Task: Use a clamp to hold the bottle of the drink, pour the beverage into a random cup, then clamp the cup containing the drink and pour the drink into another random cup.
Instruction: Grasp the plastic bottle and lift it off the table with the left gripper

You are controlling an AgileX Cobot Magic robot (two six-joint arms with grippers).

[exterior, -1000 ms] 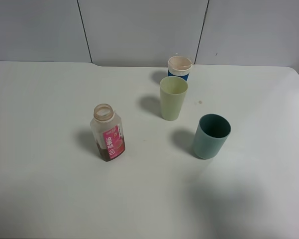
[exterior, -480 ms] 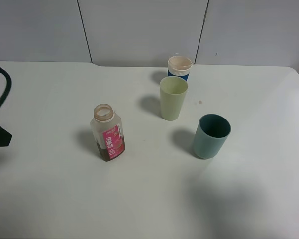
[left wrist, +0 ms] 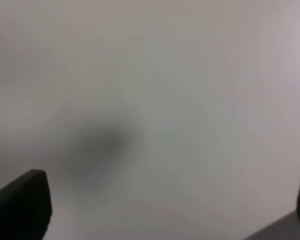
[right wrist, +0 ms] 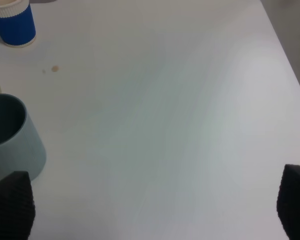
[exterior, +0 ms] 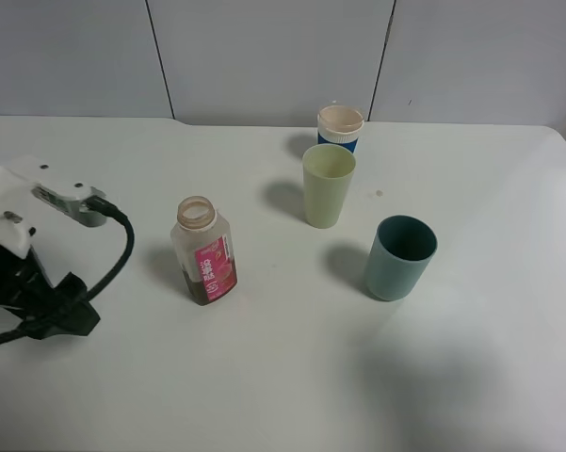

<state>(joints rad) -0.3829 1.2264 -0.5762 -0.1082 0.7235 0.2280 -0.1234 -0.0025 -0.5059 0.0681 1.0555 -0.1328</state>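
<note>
While the left arm (exterior: 19, 250) stands over the near side of the table (exterior: 283, 377) in the high view, I see the left gripper (left wrist: 164, 202) in its wrist view only as two dark fingertips (left wrist: 22, 205). They are spread wide, with nothing between them. That view is blurred, so I can make out only bare table under it. The bottle (exterior: 203, 252) stands upright near this arm, on the side toward the cups, and does not touch it. Its mouth is uncovered and a little dark drink sits at its bottom. Beyond the bottle from the arm are the pale green cup (exterior: 329, 185), the blue paper cup (exterior: 340, 127) just behind it, and the teal cup (exterior: 400, 257). The right gripper (right wrist: 152, 202) is also spread wide and holds nothing. The teal cup stands close ahead of one of its fingers, outside the gap, and the blue paper cup is farther ahead on the same side.
</note>
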